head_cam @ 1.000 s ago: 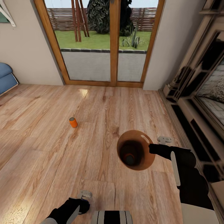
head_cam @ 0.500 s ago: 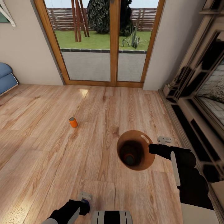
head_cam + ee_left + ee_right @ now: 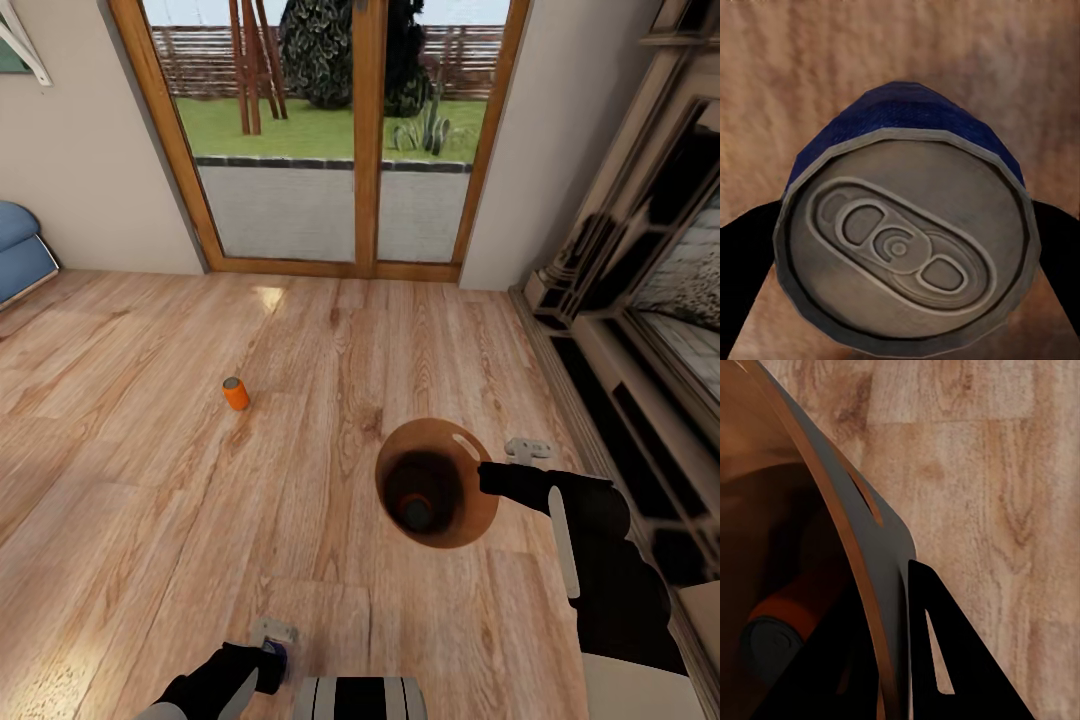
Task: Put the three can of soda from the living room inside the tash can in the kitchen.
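My left gripper [image 3: 272, 648] is clamped on the dark blue can [image 3: 904, 232], low over the plank floor [image 3: 150, 500]. My right gripper [image 3: 487, 478] pinches the trash can's [image 3: 470, 510] rim; an orange can [image 3: 784, 619] lies inside. Another orange can [image 3: 236, 393] stands toward the glass doors [image 3: 340, 130].

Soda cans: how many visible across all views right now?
3. An orange metal-topped can stands on the wood plank floor. Another orange can lies inside the round brown bin held by the right claw. A dark blue can sits in the left claw.
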`<state>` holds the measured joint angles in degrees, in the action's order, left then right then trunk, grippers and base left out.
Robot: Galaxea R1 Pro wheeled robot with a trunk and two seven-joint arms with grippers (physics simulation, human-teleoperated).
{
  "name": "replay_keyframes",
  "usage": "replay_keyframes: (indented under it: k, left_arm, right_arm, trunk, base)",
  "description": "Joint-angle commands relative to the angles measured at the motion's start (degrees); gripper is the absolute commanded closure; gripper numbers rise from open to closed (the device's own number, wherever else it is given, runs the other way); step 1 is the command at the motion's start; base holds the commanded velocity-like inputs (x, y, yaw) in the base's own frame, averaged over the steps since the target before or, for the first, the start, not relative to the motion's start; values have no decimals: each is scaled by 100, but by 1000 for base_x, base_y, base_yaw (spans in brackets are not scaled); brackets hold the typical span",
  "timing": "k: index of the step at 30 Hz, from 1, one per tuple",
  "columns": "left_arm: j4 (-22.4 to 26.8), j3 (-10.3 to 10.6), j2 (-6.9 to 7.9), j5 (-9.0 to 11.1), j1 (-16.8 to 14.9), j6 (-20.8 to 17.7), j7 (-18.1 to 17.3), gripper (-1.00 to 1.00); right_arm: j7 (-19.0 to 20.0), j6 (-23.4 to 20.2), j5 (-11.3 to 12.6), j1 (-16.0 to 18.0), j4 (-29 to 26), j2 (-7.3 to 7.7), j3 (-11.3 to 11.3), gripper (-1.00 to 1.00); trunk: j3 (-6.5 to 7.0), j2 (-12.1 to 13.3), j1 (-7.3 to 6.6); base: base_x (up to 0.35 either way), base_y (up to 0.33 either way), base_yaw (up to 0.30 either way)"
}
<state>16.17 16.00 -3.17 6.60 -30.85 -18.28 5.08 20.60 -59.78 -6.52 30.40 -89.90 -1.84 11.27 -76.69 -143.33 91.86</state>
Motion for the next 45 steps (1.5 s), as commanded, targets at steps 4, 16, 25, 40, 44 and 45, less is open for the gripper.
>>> replay_keyframes:
  k: [4, 16, 25, 40, 44, 45]
  left_arm:
    - [0, 0, 1, -10, 0, 0, 2, 100]
    - [6, 0, -36, -26, 0, 109, 2, 100]
    - [1461, -15, -31, 19, 8, -278, -640, 100]
    - [4362, -13, 2967, 2318, 26, -2064, -5336, 100]
    - [4634, 6, 3177, 2343, 34, -2070, -6396, 100]
    - [4780, 7, 3192, 2344, 38, -2083, -6478, 100]
  right_arm:
    - [41, -22, 160, 3, -1, -1, -2, 100]
    - [41, -22, 160, 4, -1, -1, -2, 100]
    - [41, -22, 160, 1, -1, -1, 1, 100]
    - [41, -22, 151, 1, -1, -1, 6, 100]
    - [38, -22, 151, 1, -1, -1, 6, 100]
    - [36, -22, 151, 1, -1, -1, 6, 100]
  trunk:
    - [1, 0, -1]
    - [1, 0, -1]
    - [1, 0, -1]
    - [1, 0, -1]
    - [1, 0, -1]
    - [1, 0, -1]
  base:
    - [0, 0, 0]
    - [0, 0, 0]
    - [0, 0, 0]
    - [0, 0, 0]
    - [0, 0, 0]
    - [0, 0, 0]
